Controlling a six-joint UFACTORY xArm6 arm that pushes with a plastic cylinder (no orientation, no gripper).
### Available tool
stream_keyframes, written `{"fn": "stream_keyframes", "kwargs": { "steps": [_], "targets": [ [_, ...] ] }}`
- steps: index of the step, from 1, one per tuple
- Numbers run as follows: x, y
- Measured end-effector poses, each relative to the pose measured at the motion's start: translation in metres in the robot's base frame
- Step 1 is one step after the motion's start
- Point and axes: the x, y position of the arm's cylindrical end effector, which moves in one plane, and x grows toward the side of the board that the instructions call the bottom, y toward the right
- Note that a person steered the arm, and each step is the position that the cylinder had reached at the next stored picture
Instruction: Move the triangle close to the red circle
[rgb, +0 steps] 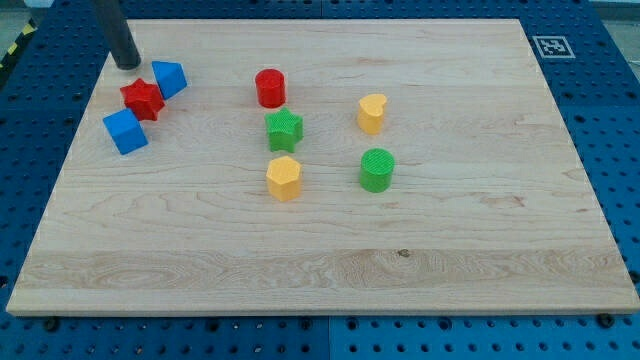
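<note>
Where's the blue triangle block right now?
The blue triangle block sits near the wooden board's top-left corner, touching the red star block on its right, just right of my tip.

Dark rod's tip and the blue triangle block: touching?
Apart. The camera view shows bare wood between my tip and the blue triangle block, which lies to its right.

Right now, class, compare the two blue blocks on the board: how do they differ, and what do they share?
The blue triangle lies nearer the view's top, just right of my tip; the blue cube lies lower and further left. The triangle shows a wedge shape with a slanted face, while the cube is boxy with a flat top. The triangle sits at the upper right of the red star, the cube at its lower left. Both are blue and beside the star.
</note>
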Motion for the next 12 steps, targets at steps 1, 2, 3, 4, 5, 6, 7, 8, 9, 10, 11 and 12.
{"fn": "stream_keyframes", "kwargs": {
  "steps": [1,2,3,4,5,6,7,8,9,10,11,12],
  "targets": [
    [0.013,0.014],
    [0.026,0.053],
    [0.033,0.101],
    [0.037,0.140],
    [0.037,0.137],
    [0.037,0.115],
    [0.037,0.083],
    [0.034,0.046],
    [0.014,0.000],
    [0.015,-0.041],
    [0.046,-0.039],
    [0.114,-0.037]
  ]
}}
